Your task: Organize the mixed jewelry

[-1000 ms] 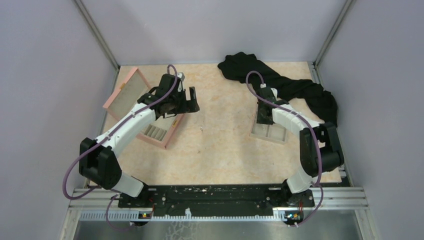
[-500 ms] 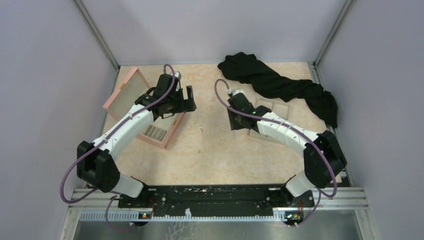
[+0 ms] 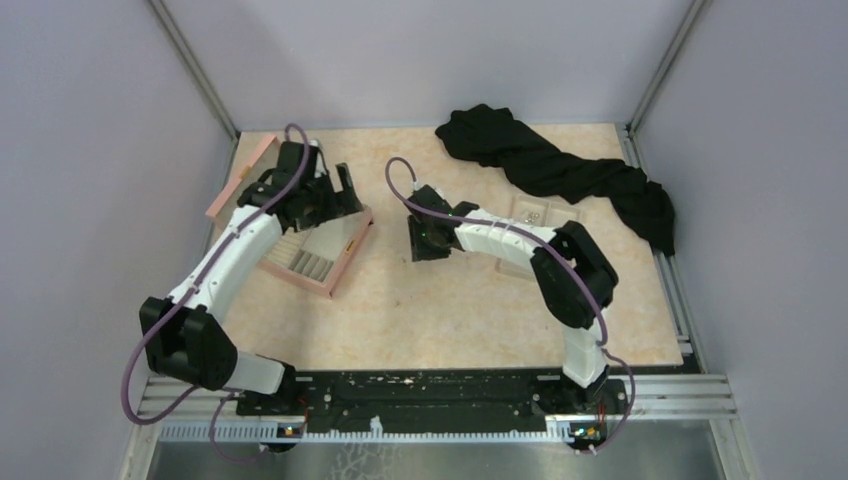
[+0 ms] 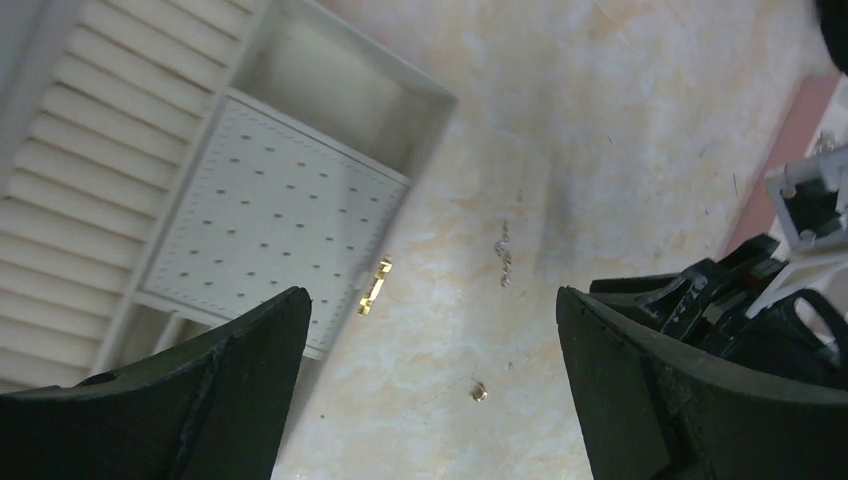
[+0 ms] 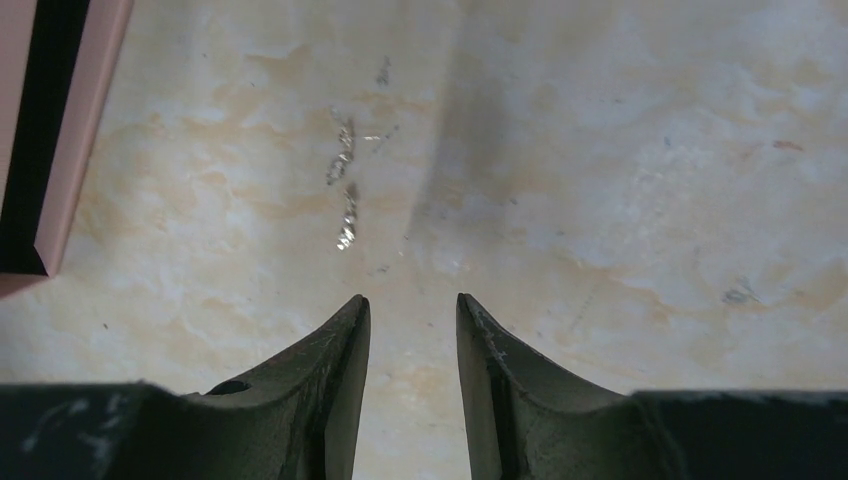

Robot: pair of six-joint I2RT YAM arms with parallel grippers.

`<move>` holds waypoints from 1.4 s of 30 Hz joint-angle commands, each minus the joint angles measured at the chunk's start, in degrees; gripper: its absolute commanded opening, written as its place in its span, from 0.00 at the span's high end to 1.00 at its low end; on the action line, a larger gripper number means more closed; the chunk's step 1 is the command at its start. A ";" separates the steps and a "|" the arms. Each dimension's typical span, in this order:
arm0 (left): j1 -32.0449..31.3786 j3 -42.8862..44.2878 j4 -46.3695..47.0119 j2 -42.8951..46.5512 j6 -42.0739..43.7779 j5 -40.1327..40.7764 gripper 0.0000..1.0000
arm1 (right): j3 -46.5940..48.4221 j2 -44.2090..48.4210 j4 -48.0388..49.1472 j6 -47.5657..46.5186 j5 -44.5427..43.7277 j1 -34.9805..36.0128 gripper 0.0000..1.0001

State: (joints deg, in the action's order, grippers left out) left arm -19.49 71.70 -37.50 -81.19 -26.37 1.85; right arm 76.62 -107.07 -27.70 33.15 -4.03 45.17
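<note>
The mixed jewelry lies loose on the table beside the pink box (image 3: 325, 262). In the left wrist view I see a gold clasp (image 4: 375, 286), a thin silvery chain (image 4: 503, 265) and a gold speck (image 4: 479, 393). The chain (image 5: 345, 190) also shows in the right wrist view, just ahead of the fingertips. My left gripper (image 4: 430, 300) is wide open and empty above these pieces, over the box's right edge (image 3: 340, 195). My right gripper (image 5: 412, 300) is narrowly open and empty, low over the table (image 3: 425, 238) right of the box.
The pink box has a white perforated insert (image 4: 270, 215) and an open lid (image 3: 245, 175). A beige compartment tray (image 3: 542, 212) lies at the back right, next to a black cloth (image 3: 570, 170). The right gripper's body (image 4: 760, 300) shows at the left wrist view's edge.
My right arm has swung left from the beige tray to the table's middle, beside the pink box. My left gripper has shifted left and back over the box.
</note>
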 commanded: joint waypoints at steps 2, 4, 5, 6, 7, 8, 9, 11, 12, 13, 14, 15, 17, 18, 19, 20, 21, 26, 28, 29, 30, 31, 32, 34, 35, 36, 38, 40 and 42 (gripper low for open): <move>5.13 4.40 -4.05 2.58 -1.84 -2.71 0.02 | 10.08 -6.64 -2.49 4.73 -3.35 2.62 0.63; 5.47 4.91 -4.51 3.02 -2.13 -2.37 0.02 | 13.30 -9.57 -4.38 5.78 -5.22 2.86 0.67; 5.51 4.90 -4.47 3.36 -2.37 -1.41 0.02 | 14.88 -10.96 -5.29 6.21 -5.77 2.89 0.67; 5.58 4.40 -4.33 3.73 -2.70 0.14 0.02 | 16.64 -12.47 -6.20 6.41 -6.21 2.95 0.67; 5.60 3.54 -3.64 4.26 -2.98 0.99 0.01 | 18.36 -13.73 -7.15 6.59 -6.71 3.05 0.67; 5.60 2.45 -2.77 5.05 -3.25 1.34 0.02 | 19.69 -14.94 -7.82 6.77 -7.25 3.16 0.67; 5.60 1.40 -2.01 5.79 -3.45 1.43 0.02 | 20.92 -16.28 -8.32 6.76 -7.77 3.32 0.67; 5.60 -0.25 -0.93 6.92 -3.99 0.92 0.02 | 23.29 -18.03 -9.56 6.92 -8.77 3.64 0.67; 5.60 -0.78 -0.57 7.27 -4.15 0.62 0.02 | 24.13 -18.84 -10.09 7.00 -9.16 3.69 0.67; 5.60 -1.15 -0.49 7.35 -4.31 0.37 0.02 | 24.83 -19.54 -10.39 7.25 -9.76 3.78 0.67; 5.60 -1.50 -0.29 7.42 -4.45 0.09 0.02 | 25.41 -20.16 -10.79 7.32 -10.28 3.79 0.68; 5.60 -1.72 -0.07 7.43 -4.45 -0.18 0.02 | 25.90 -20.73 -11.34 7.72 -11.05 3.79 0.68; 5.60 -2.03 0.11 7.44 -4.37 -0.36 0.02 | 25.96 -21.41 -11.13 7.67 -11.51 3.85 0.68; 5.60 -2.23 0.20 7.45 -4.24 -0.24 0.02 | 26.19 -21.74 -11.30 7.50 -11.72 3.96 0.70; 5.60 -2.54 0.35 7.48 -4.16 0.07 0.02 | 26.62 -22.09 -11.80 7.21 -12.45 4.23 0.72; 5.60 -2.85 0.59 7.46 -4.02 0.39 0.02 | 27.10 -22.46 -12.57 6.98 -13.39 4.61 0.74; 5.62 -3.12 0.72 7.47 -3.92 0.58 0.02 | 27.55 -22.79 -13.23 6.85 -14.40 4.99 0.76; 5.69 -3.76 1.30 7.27 -4.01 0.21 0.02 | 28.75 -23.52 -15.53 6.14 -17.15 6.41 0.81; 5.69 -4.03 1.86 7.22 -4.08 -0.25 0.02 | 28.84 -23.56 -16.30 6.54 -17.44 6.52 0.83; 5.69 -4.07 2.11 7.21 -4.10 -0.45 0.02 | 28.79 -23.40 -16.64 6.62 -17.89 6.54 0.85; 5.69 -4.11 2.30 7.10 -4.08 -0.64 0.02 | 28.71 -23.15 -16.80 6.66 -18.43 6.50 0.86; 5.69 -4.18 2.53 7.01 -4.09 -0.81 0.02 | 28.44 -22.78 -16.87 6.68 -19.29 6.43 0.89; 5.69 -4.17 2.64 6.90 -4.12 -1.01 0.01 | 28.22 -22.42 -16.95 6.67 -19.81 6.45 0.90; 5.69 -4.18 2.82 6.59 -4.12 -1.39 0.01 | 27.52 -21.53 -16.98 6.75 -20.79 6.36 0.96; 5.69 -4.13 2.93 6.45 -4.11 -1.53 0.02 | 27.11 -21.06 -16.77 6.76 -21.05 6.30 0.99; 5.69 -4.17 3.06 6.33 -4.08 -1.53 0.02 | 26.83 -20.67 -16.76 6.78 -21.36 6.28 1.00; 5.69 -4.36 3.44 6.15 -3.98 -1.53 0.02 | 26.23 -19.88 -16.70 6.94 -21.70 6.00 1.00; 5.69 -4.44 3.65 5.99 -4.10 -1.58 0.02 | 25.15 -18.88 -16.59 7.17 -22.05 5.54 1.00; 5.69 -4.37 3.86 5.87 -4.08 -3.39 0.02 | 23.91 -17.25 -16.67 7.32 -22.72 4.82 1.00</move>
State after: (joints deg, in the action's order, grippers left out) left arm -13.82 67.77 -35.64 -74.85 -29.93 0.80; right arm 103.02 -128.81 -42.65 39.81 -23.51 51.16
